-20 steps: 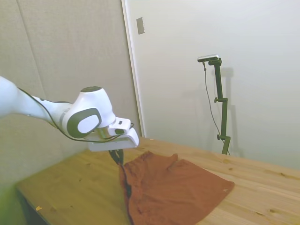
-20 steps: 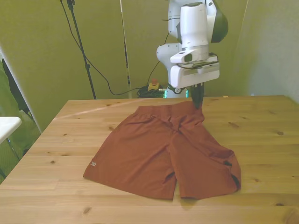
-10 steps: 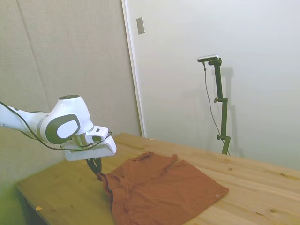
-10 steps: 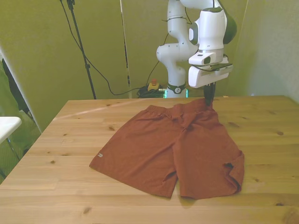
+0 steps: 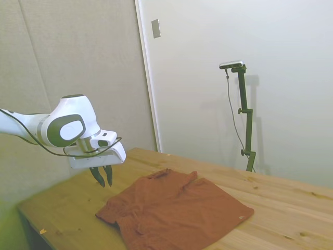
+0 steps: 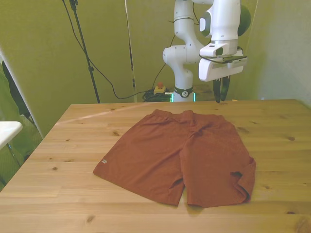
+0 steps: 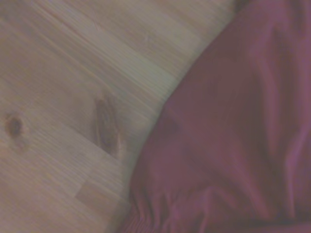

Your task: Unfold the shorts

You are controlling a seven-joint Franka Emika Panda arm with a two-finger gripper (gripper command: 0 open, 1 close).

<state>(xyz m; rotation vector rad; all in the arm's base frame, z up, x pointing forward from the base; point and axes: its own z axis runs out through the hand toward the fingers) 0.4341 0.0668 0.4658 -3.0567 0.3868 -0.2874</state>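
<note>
The rust-orange shorts (image 6: 180, 150) lie spread flat on the wooden table (image 6: 73, 141), waistband toward the far edge and both legs toward the near edge. A small pale tag (image 6: 103, 161) marks the leg hem at the front view's left. The other leg's hem corner (image 6: 239, 173) is curled over a little. My gripper (image 6: 221, 93) hangs open and empty above the far waistband corner at the front view's right. In the side view the gripper (image 5: 103, 178) is just clear of the shorts (image 5: 177, 213). The wrist view shows the fabric edge (image 7: 233, 136) on bare wood.
Bare wood (image 5: 67, 208) lies between the shorts and the table's end under the arm. A black tripod with cables (image 6: 85, 53) stands behind the table. A white object (image 6: 7, 130) sits off the table at the front view's left.
The gripper has let go of the waistband corner, opened and risen a little. The released corner has dropped and now lies flat on the table.
</note>
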